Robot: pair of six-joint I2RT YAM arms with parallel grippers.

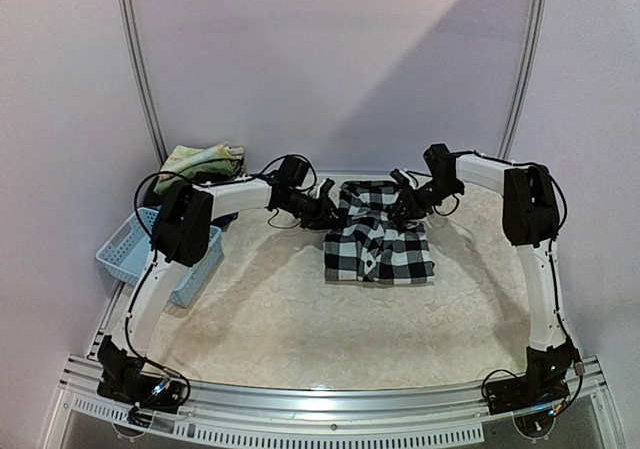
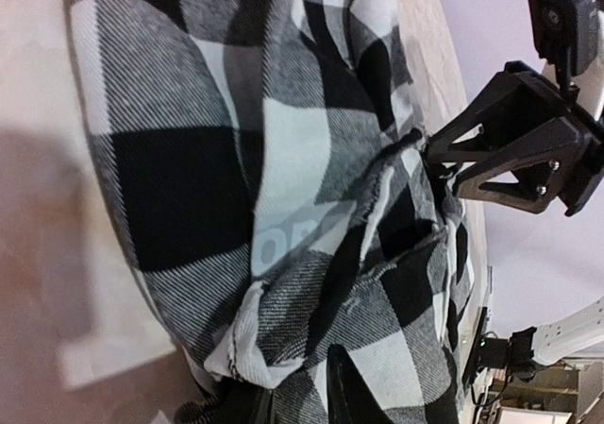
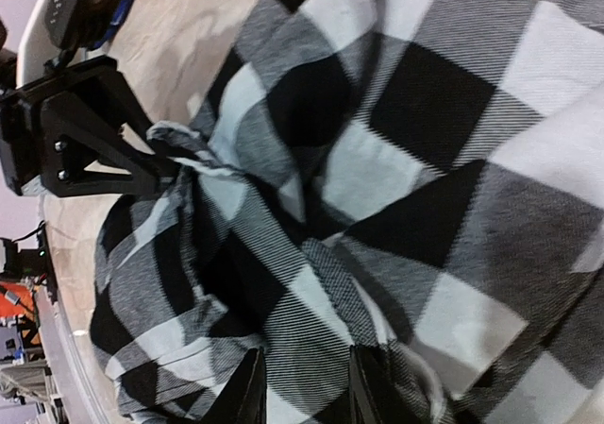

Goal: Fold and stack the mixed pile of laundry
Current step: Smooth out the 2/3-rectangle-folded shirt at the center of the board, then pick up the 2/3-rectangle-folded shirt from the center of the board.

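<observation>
Pale, mottled table top [image 1: 300,319], bounded at 6 o'clock by a slotted metal rail [image 1: 330,401]. Lying just past centre toward 12 o'clock: a black-and-white checked shirt [image 1: 378,239], folded to a rough rectangle (far edge bunched and rumpled). At 9 o'clock, against the left rim: a light blue perforated basket [image 1: 125,254]. Beyond it at 10 o'clock, in the far corner: a pale yellow-green floral cloth [image 1: 205,159], heaped, its underside hidden. Bolted at the rail: left arm base [image 1: 130,379] at 7 o'clock, right arm base [image 1: 535,387] at 5 o'clock.
</observation>
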